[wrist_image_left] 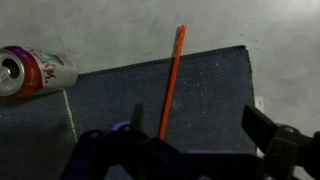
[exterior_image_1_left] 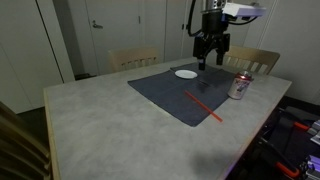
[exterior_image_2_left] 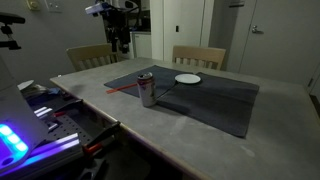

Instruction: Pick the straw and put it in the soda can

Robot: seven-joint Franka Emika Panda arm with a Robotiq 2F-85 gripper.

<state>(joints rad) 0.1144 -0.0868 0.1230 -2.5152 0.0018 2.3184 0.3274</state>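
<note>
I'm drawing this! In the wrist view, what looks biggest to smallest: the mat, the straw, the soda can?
1. dark mat: fills much of the picture.
2. straw: long but very thin.
3. soda can: shorter than the straw, fatter, cut by the edge; by area it might beat it.

In the wrist view the soda can [wrist_image_left: 38,72] gets chopped by the left edge, and the print on its side is too smeared to read. The straw [wrist_image_left: 173,80] runs down behind the end effector [wrist_image_left: 178,140], so its near tip is hidden. The end effector itself is cut off by the bottom edge. In an exterior view the straw [exterior_image_2_left: 122,86] is just a thin sliver; can't tell whether its end goes behind the can. The arm [exterior_image_1_left: 207,12] is clipped by the top edge.
</note>
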